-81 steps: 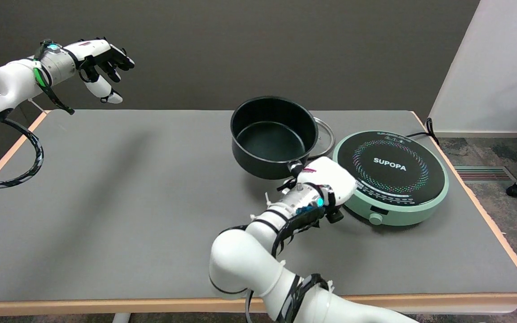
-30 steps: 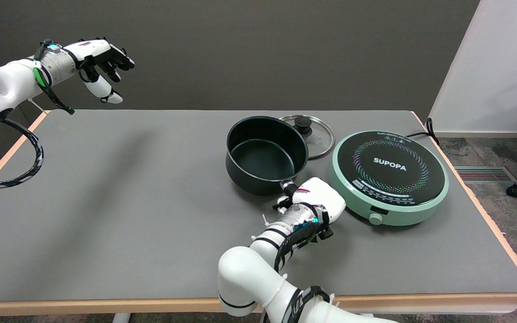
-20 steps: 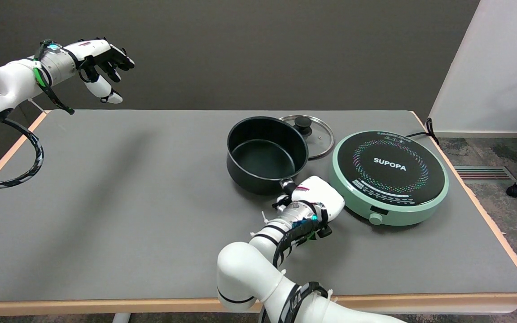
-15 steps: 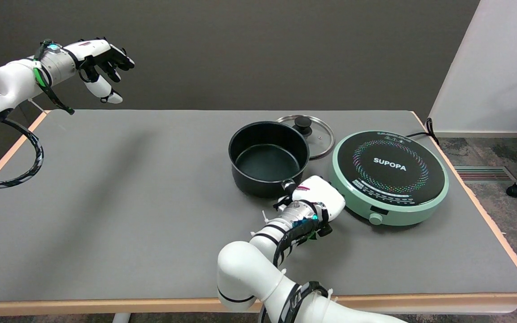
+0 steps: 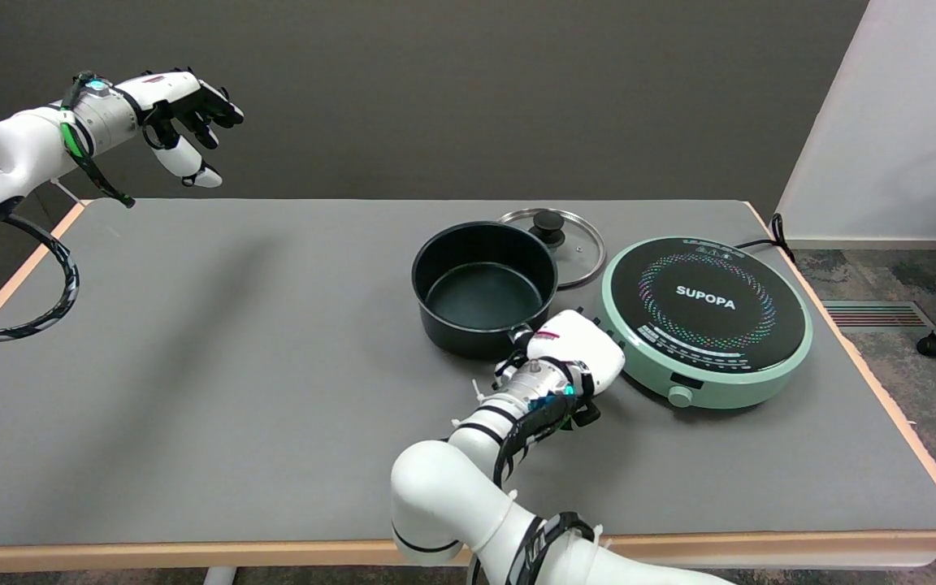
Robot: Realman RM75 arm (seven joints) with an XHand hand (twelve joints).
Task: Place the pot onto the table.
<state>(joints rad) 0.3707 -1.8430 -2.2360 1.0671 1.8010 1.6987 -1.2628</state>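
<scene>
Even overhead light; soft shadows; seemingly sharp.

open table [image 5: 192,341] leftward; cooker [image 5: 708,321], lid [image 5: 565,236] crowding right

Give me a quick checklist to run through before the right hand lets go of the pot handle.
1. Pot off the cooker and over the table: ok.
2. Pot sitting level, rim even: ok.
3. Pot base fully resting on the table, no gap: cannot tell, though it looks down.
4. Right hand on the pot's handle: ok, but the handle and fingers are hidden under the hand, so the grip's firmness cannot be told.
5. Room between the pot and the glass lid behind it: cannot tell, they overlap in the head view.
6. Hand apart from the cooker for the withdrawal: not ok, very close.
</scene>
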